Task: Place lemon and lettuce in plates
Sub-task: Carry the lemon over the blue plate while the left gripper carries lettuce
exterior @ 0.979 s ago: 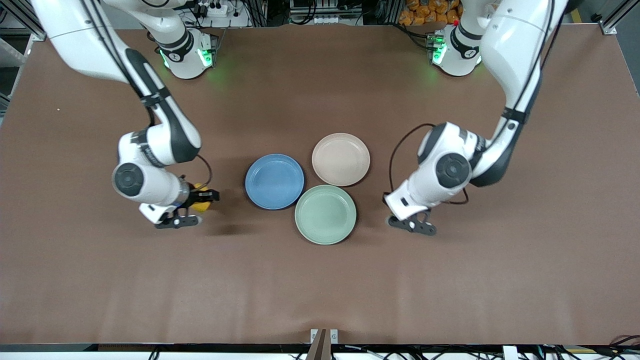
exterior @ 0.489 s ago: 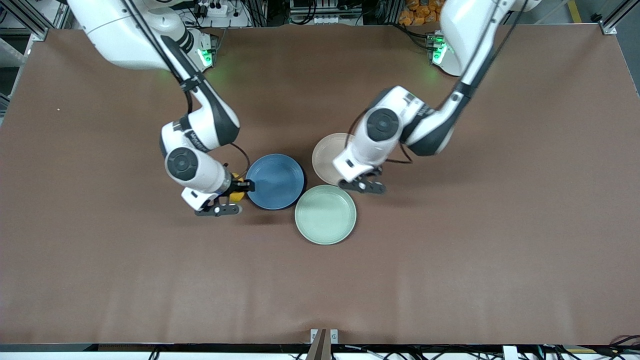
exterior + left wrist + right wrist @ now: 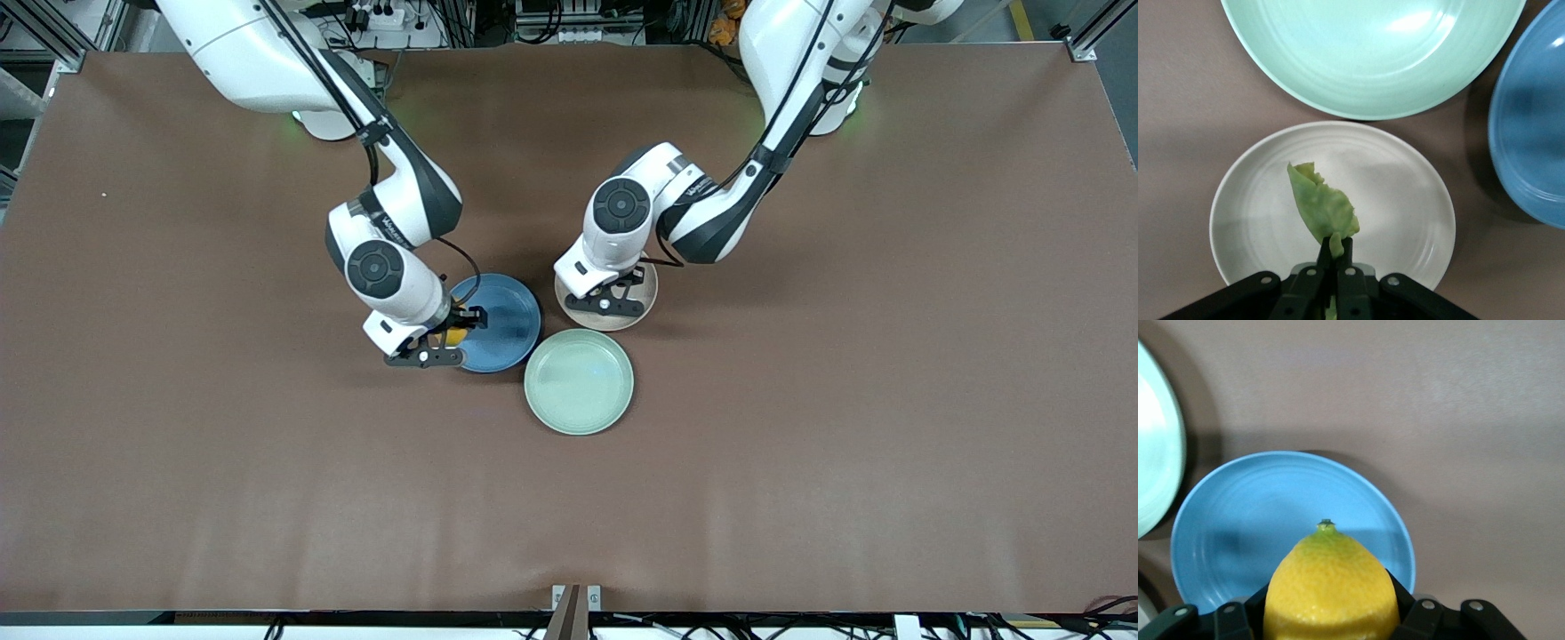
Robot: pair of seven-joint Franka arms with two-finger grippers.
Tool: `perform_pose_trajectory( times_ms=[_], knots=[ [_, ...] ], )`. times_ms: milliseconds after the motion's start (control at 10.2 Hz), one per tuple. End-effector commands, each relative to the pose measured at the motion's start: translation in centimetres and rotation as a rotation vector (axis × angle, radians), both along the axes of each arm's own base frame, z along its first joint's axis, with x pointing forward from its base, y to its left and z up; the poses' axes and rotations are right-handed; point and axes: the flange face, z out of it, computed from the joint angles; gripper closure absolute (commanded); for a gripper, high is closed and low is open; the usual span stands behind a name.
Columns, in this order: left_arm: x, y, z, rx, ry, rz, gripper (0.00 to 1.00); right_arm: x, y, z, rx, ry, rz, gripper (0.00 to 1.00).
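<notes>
Lemon (image 3: 1330, 587) base (frame-cut)

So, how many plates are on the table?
3, clustered mid-table. The blue plate is toward the right arm's end, the beige plate beside it toward the left arm's end, and the green plate nearest the front camera. None seems hidden.

The front view looks steeply down from a high mount facing both arm bases and takes in the whole counter (image 3: 178, 498). Each wrist view looks down past its own hand from close range: the left hand (image 3: 1333, 257) over the beige plate (image 3: 1405, 200), the right hand (image 3: 1328, 617) over the blue plate (image 3: 1238, 540). All three views share the blue plate and the mint green plate (image 3: 579, 381).
</notes>
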Motion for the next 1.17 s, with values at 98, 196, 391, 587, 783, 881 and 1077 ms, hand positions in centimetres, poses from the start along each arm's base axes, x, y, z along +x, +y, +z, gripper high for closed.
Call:
perform_pose_trajectory(
  times_ms=[98,196,391,587,783,881,1077],
  knots=[
    [-0.4,-0.5,-1.1,0.015,0.011,0.015,1.00,-0.5,2.1,-2.0,0.014,-0.024,-0.026,0.57],
    [-0.3,-0.5,-1.1,0.016,0.011,0.036,0.90,-0.6,2.4,-2.6,0.019,-0.030,-0.023,0.57],
    [-0.1,-0.7,-0.6,0.014,0.005,0.074,0.00,-1.1,3.2,-3.7,0.014,-0.036,-0.032,0.57],
    [-0.7,-1.2,-0.7,0.018,0.008,0.066,0.00,-1.3,3.6,-4.9,0.021,-0.042,-0.031,0.57],
    [-0.6,-1.1,-0.6,0.018,0.007,0.065,0.00,-1.6,3.9,-6.0,0.025,-0.046,-0.025,0.57],
    [-0.3,-0.9,-0.3,0.015,0.004,0.070,0.00,-1.6,3.8,-6.3,0.026,-0.049,-0.026,0.57],
    [0.7,-0.2,0.3,0.011,-0.009,0.081,0.00,-1.7,3.8,-6.7,0.026,-0.047,-0.027,0.56]
  ],
)
